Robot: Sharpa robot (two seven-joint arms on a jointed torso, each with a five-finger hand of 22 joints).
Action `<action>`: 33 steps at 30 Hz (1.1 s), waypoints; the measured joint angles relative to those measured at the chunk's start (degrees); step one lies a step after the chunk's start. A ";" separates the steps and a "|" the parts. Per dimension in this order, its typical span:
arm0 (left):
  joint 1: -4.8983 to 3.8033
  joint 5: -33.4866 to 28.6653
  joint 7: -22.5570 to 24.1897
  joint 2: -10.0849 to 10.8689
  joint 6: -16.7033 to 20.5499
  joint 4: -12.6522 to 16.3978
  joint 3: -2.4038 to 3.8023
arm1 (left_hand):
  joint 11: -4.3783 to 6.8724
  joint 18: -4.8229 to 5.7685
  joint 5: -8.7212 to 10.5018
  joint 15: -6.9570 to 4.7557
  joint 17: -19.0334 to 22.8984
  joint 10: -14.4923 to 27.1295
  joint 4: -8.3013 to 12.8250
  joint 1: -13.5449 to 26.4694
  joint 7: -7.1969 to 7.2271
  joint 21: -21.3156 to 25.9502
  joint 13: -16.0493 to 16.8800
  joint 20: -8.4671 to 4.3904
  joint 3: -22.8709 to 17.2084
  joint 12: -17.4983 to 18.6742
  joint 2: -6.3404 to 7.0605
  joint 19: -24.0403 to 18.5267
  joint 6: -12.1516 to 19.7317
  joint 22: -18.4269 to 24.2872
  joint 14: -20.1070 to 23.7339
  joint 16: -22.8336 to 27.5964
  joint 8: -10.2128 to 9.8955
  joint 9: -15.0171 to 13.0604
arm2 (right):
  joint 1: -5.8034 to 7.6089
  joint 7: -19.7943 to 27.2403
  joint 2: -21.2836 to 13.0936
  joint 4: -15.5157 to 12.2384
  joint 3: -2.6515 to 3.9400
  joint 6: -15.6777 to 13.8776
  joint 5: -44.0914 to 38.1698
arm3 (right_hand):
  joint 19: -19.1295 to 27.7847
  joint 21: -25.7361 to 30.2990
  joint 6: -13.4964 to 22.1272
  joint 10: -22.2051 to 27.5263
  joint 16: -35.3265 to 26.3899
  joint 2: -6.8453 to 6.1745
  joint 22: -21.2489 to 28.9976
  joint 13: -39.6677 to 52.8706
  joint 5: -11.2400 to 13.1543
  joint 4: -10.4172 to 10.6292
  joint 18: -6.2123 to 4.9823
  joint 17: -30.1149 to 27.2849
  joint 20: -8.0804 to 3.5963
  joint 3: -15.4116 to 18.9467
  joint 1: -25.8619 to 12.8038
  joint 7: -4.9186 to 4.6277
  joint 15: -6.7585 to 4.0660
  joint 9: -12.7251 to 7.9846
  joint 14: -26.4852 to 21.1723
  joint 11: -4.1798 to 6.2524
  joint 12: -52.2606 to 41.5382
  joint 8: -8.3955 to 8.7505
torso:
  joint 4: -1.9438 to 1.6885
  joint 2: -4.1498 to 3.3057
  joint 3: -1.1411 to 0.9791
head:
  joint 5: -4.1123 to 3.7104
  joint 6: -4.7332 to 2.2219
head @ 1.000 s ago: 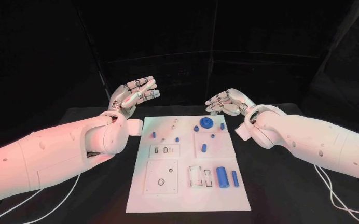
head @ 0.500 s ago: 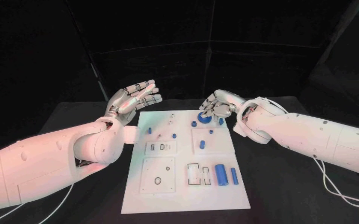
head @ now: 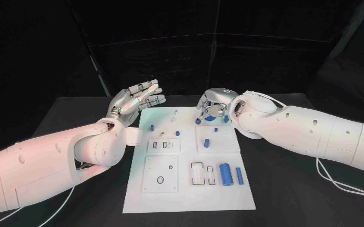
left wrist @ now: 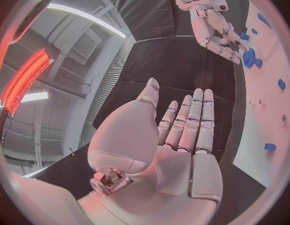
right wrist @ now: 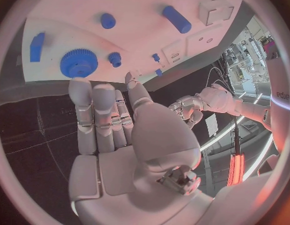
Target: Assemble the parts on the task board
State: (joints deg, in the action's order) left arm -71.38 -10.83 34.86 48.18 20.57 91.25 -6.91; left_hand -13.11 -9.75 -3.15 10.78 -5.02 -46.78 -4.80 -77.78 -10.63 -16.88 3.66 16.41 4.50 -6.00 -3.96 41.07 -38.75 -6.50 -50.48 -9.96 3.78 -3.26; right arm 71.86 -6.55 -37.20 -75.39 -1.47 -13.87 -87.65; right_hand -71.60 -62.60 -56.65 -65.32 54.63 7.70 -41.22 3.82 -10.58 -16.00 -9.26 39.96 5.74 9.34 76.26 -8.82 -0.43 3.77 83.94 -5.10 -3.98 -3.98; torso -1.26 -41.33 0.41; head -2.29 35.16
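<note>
Note the white task board [head: 190,185] lying flat in the middle of the black desk [head: 288,195], long side running away from you. Blue parts stand and lie on it: a toothed gear [right wrist: 78,63] at the far end, small pegs [head: 152,127] across the far half, one short pin [head: 204,143] near the centre, and a thick cylinder [head: 224,174] beside a thin cylinder [head: 239,175] on the near right side.

Check the right hand [head: 213,104]. One second ago it hung off the board's far right corner with fingers curled; it has since swung inward and now sits over the board's far end, directly above the gear. In the right wrist view its fingers [right wrist: 95,110] are bent and close together, pointing toward the gear but stopping short of it. It holds nothing.

Check the left hand [head: 138,100]. It is raised off the far left corner of the board, palm sideways, fingers [left wrist: 189,122] extended side by side with the thumb set apart. It holds nothing and touches nothing. It has kept nearly the same pose and place across the last second.

The parts on the board lie in the same positions as before; the small shift of the whole picture is camera motion.
</note>
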 measured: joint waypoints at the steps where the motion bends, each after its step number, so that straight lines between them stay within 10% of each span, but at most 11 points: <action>1: 0.00 0.00 0.00 0.04 0.00 0.04 0.00 | -0.04 0.00 0.00 0.05 0.02 0.04 0.00 0.14 0.07 0.00 0.00 0.00 0.00 0.00 -0.14 0.00 0.23 0.02 0.05 0.00 -0.06 0.04 | 0.01 -0.47 0.35 0.21 0.00 0.40 -0.59 | -0.09 -0.87 0.11 0.25 1.07 0.10 -1.05 0.06 0.28 0.02 0.75 1.05 0.10 0.02 -0.35 -0.11 0.00 0.00 0.00 -0.13 0.00 0.00 | 0.00 -0.05 0.03 | 0.00 0.02; 11: 0.00 0.00 -0.01 0.25 0.01 0.29 0.00 | -0.21 0.01 0.00 0.20 0.05 0.21 0.00 0.14 0.11 0.00 -0.01 0.00 0.00 0.00 -0.14 0.00 0.27 0.04 0.20 0.25 -0.17 0.05 | 0.10 -4.03 2.17 0.83 0.00 4.13 -3.32 | -2.55 -9.29 1.92 2.19 11.25 0.17 -12.62 0.20 -0.28 0.18 1.73 11.53 0.31 0.17 -0.42 -0.10 0.22 0.00 0.22 -0.22 -1.29 0.00 | 0.02 -0.54 0.15 | -0.15 0.37; 33: -0.02 0.01 -0.15 0.32 0.39 0.08 0.01 | -0.61 0.01 0.00 0.60 0.32 0.61 0.31 0.60 0.03 0.23 -0.01 0.19 0.31 0.45 -0.60 -0.19 0.58 0.30 0.61 0.48 -0.44 0.10 | 0.10 -4.68 4.47 3.41 0.01 8.13 -4.38 | -2.10 -12.12 0.43 1.82 14.26 1.99 -15.58 0.01 -6.88 -0.62 2.63 13.37 0.76 -3.20 1.40 -1.15 0.69 0.12 0.16 -0.76 -2.45 0.00 | -0.05 -0.94 0.20 | -0.19 0.90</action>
State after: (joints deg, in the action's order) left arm -71.40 -10.81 34.71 48.50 20.96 91.33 -6.91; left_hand -13.72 -9.74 -3.14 11.38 -4.70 -46.17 -4.49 -77.18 -10.60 -16.65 3.65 16.60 4.81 -5.55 -4.55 40.88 -38.17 -6.21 -49.87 -9.48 3.34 -3.16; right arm 71.95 -11.23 -32.73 -71.98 -1.47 -5.74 -92.03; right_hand -73.70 -74.72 -56.22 -63.51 68.88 9.69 -56.80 3.83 -17.46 -16.62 -6.63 53.33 6.49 6.13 77.66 -9.97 0.26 3.89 84.10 -5.86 -6.43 -3.98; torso -1.31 -42.27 0.61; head -2.47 36.06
